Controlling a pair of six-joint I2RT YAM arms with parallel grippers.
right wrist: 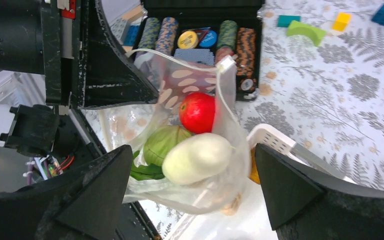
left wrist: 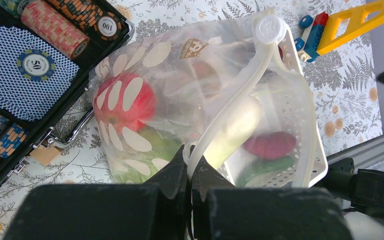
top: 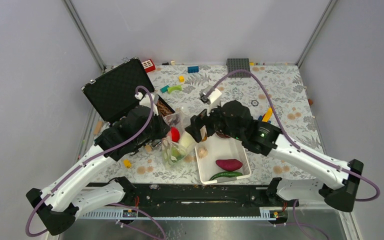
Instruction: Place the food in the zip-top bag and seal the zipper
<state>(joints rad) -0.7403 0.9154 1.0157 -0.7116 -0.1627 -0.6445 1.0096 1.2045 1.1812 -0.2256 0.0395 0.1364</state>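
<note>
The left gripper [left wrist: 190,167] is pinched shut on the zipper [left wrist: 240,100] of the zip-top bag [left wrist: 180,75]. The right gripper [right wrist: 194,150] stands wide apart before the bag's mouth, holding nothing. Inside lie the tomato [right wrist: 197,111], cabbage [right wrist: 162,142] and radish [right wrist: 197,157]. Just beside the bag at 4 o'clock, the white basket [top: 207,172] holds the sweet potato [top: 229,164] and pepper [top: 226,175]; the chip case [top: 115,90] lies at 10 o'clock

An open black case [top: 114,90] holds poker chips [left wrist: 50,27]; bricks [top: 193,69] lie scattered.
</note>
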